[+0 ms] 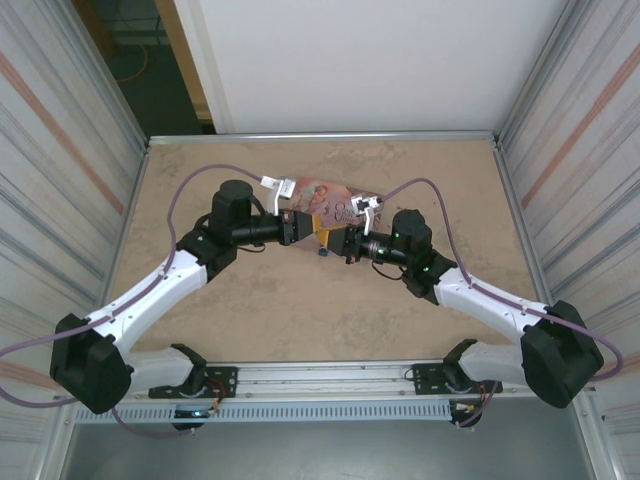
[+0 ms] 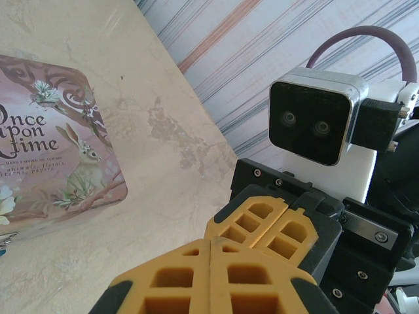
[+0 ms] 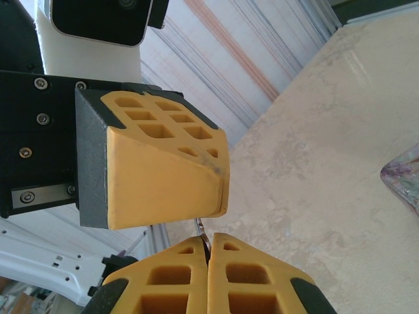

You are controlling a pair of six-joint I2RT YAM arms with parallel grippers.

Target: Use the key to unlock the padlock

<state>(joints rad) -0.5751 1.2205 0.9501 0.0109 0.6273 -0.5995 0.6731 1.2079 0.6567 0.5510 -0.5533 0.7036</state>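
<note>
Two clenched sets, left fingers [image 2: 177, 281], right fingers [image 3: 255, 281], tips meeting by tin [image 2: 59, 150] edge, open tabletop [image 1: 300, 320] around

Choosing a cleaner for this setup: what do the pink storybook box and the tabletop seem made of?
The pink box looks like printed tin: rounded corners, smooth satin artwork; coated card is possible. The tabletop looks like matte laminate with a beige stone pattern; real stone cannot be ruled out.
</note>
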